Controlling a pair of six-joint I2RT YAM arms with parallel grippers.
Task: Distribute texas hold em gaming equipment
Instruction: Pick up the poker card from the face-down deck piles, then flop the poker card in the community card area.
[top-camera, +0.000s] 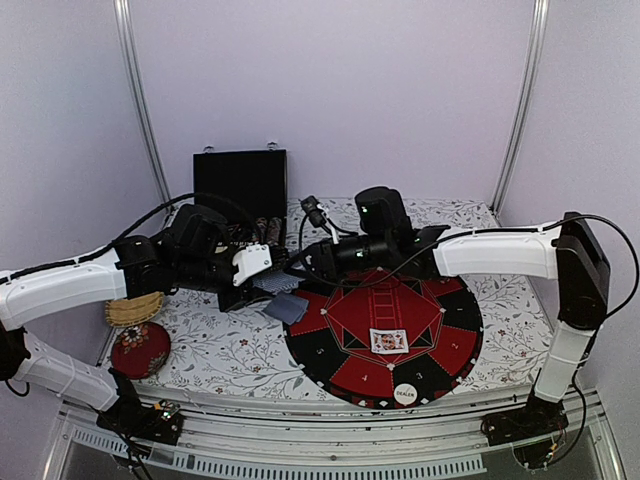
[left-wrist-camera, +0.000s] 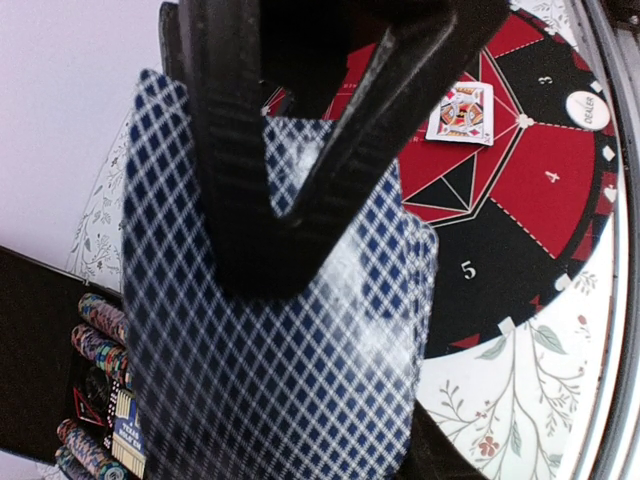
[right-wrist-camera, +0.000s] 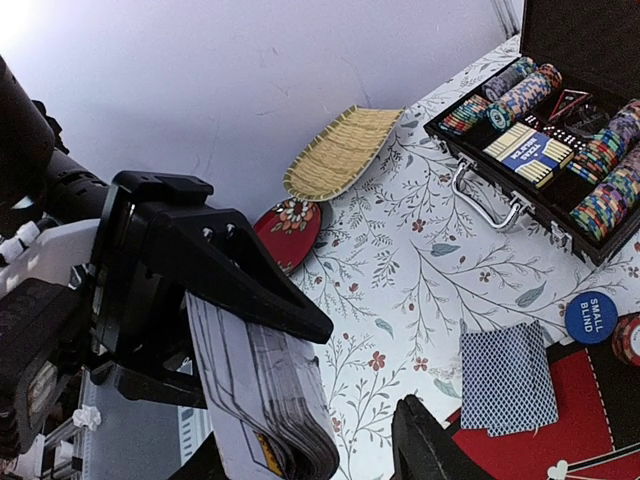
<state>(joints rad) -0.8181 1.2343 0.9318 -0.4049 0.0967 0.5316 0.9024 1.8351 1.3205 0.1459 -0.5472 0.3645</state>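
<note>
Deck of playing cards (left-wrist-camera: 270, 380), blue-and-white diamond backs, sits clamped in my left gripper (left-wrist-camera: 272, 262). Both black fingers (left-wrist-camera: 225, 150) press onto the pack. From the right wrist view I see the deck edge-on, slightly fanned, white faces turned down and away. It hangs above the floral tablecloth (top-camera: 230, 350), just off the left rim of the round red-and-black mat (top-camera: 460, 340) and near the open chip case (top-camera: 240, 180).

My right gripper (top-camera: 305, 270) has its tips close against the deck. One finger (right-wrist-camera: 430, 440) shows at the bottom of its own view, beside the pack's lower end. I cannot tell whether that claw is pinching a card or standing loose.

Below the two grippers a small face-down pile (right-wrist-camera: 508, 378) lies across the mat's edge, with the blue SMALL BLIND button (right-wrist-camera: 591, 317) just beside it. A face-up king (top-camera: 388, 340) lies near the mat's middle. The white DEALER button (top-camera: 405, 394) sits at its near rim. Striped poker chips (right-wrist-camera: 525, 92) fill rows in the case.

Room is tight between the wrists. The cloth toward the near left lies open, as do the mat's numbered outer sections.

A wicker tray (right-wrist-camera: 345, 150) and a red round floral object (right-wrist-camera: 288, 232) sit at the table's left edge. Pale lilac walls with metal uprights (top-camera: 135, 90) close the space in.
</note>
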